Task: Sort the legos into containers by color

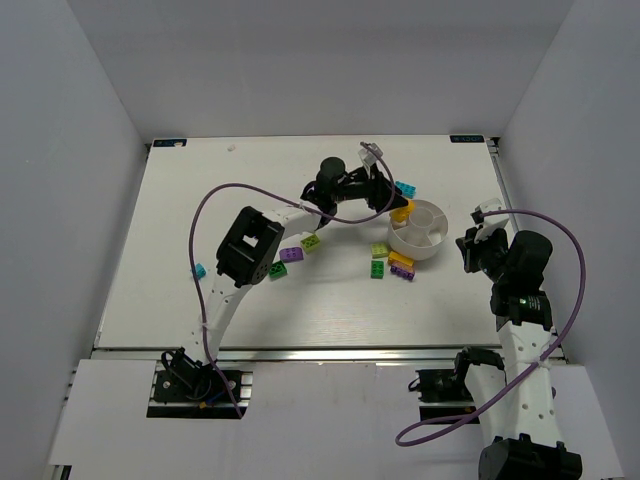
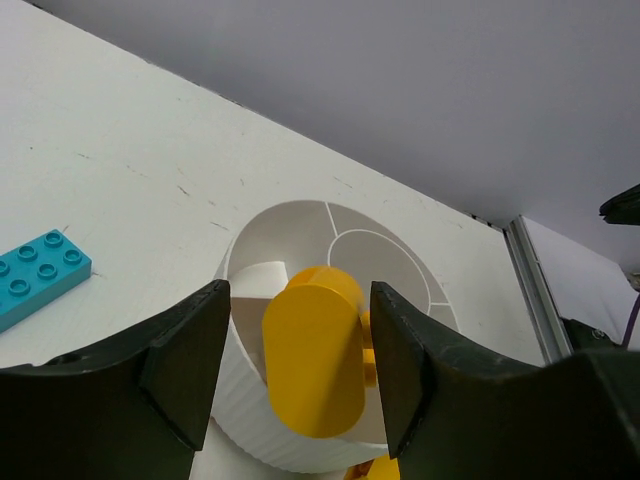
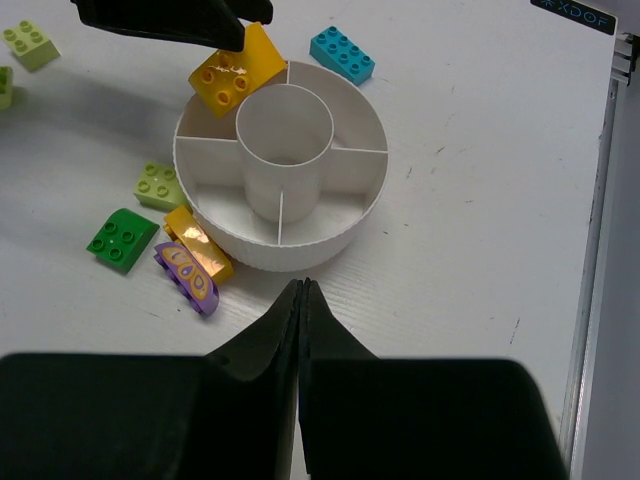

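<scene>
The white divided bowl (image 1: 432,247) stands right of the table's middle. My left gripper (image 1: 392,203) is over its far-left rim with jaws apart. An orange-yellow brick (image 2: 315,350) sits between the fingers with a gap on the left side. In the right wrist view this brick (image 3: 235,70) leans tilted on the bowl's rim (image 3: 300,250), over a far-left compartment. The other compartments look empty. My right gripper (image 3: 303,290) is shut and empty, on the near-right side of the bowl, apart from it. It also shows in the top view (image 1: 468,248).
A cyan brick (image 3: 342,54) lies behind the bowl. Lime (image 3: 158,185), green (image 3: 122,238), orange (image 3: 197,243) and purple (image 3: 187,275) bricks lie at its near left. Further left lie lime (image 1: 311,242), purple (image 1: 291,254), green (image 1: 278,270) and small cyan (image 1: 199,270) bricks.
</scene>
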Tool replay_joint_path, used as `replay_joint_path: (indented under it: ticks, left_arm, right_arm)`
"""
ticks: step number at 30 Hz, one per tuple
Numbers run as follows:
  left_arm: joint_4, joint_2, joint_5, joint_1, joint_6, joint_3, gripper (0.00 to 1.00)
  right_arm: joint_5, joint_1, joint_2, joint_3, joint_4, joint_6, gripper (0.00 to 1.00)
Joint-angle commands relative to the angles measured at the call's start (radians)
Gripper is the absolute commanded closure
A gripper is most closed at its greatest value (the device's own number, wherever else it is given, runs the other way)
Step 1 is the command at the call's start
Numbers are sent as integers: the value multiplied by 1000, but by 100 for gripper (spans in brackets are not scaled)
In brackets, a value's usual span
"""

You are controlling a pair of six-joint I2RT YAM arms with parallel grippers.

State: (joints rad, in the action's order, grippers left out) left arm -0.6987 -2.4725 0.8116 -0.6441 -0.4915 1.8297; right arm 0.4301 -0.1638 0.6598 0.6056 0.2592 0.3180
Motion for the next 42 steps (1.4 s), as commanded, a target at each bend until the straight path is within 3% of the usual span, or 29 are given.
replay_joint_path:
  ticks: [1, 9, 18, 21, 24, 28, 39, 42]
  left_arm:
    - [111, 53, 1, -3, 74, 51, 32]
    - [264, 52, 6, -12, 189, 98, 29]
    - [271, 46, 55, -12, 183, 103, 27]
    - [277, 44, 64, -12, 183, 111, 32]
    - [271, 41, 70, -12, 168, 114, 45]
    - [179, 38, 78, -12, 108, 97, 55]
    - [-162, 35, 83, -12, -91, 29, 58]
    - [-185, 23, 84, -12, -113, 36, 60]
  right_arm:
    - [15, -9, -15, 2, -23, 4, 100]
    - [15, -10, -14, 2, -23, 6, 100]
    - [15, -11, -12, 2, -23, 4, 100]
    - [15, -13, -14, 3, -23, 3, 100]
    - [13, -14, -14, 3, -23, 4, 100]
    - [12, -14, -14, 2, -24, 3, 100]
    - [15, -16, -14, 2, -23, 3, 100]
    - [15, -14, -14, 0, -23, 3, 100]
